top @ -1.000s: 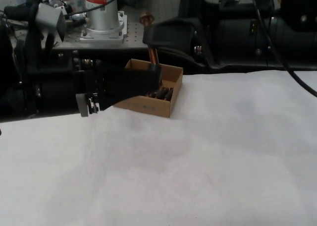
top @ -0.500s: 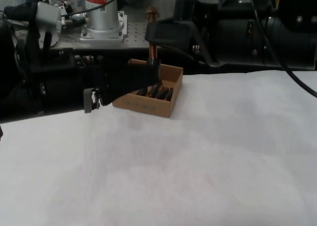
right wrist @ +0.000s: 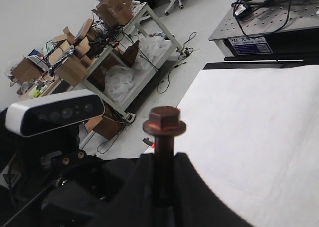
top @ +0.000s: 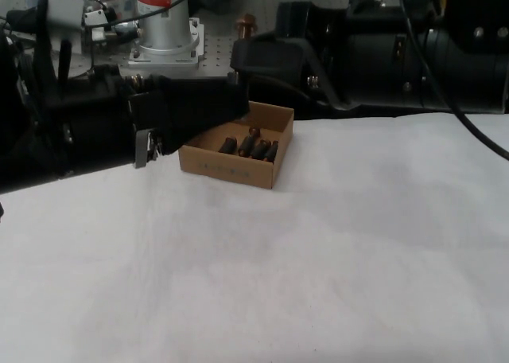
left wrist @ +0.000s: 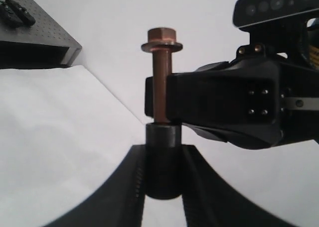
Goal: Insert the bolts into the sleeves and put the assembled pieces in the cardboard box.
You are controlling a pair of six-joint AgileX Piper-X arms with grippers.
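Left gripper [left wrist: 163, 184] is clamping the dark sleeve [left wrist: 162, 160] between its 2 fingers. Right gripper [right wrist: 162, 174] is pinching the copper bolt [left wrist: 161, 72] by the shank, its tip meeting the sleeve's mouth. Cardboard box [top: 231, 169] is sitting near them at the bench's [top: 334, 251] far edge, holding dark assembled pieces [top: 249, 146].

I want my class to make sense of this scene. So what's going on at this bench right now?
Two robot arms are joining a bolt to a sleeve. The left gripper clamps a dark sleeve. The right gripper holds a copper bolt in line with it, tip at the sleeve's mouth and most of the shank outside. On the white bench, the cardboard box holds several assembled pieces.
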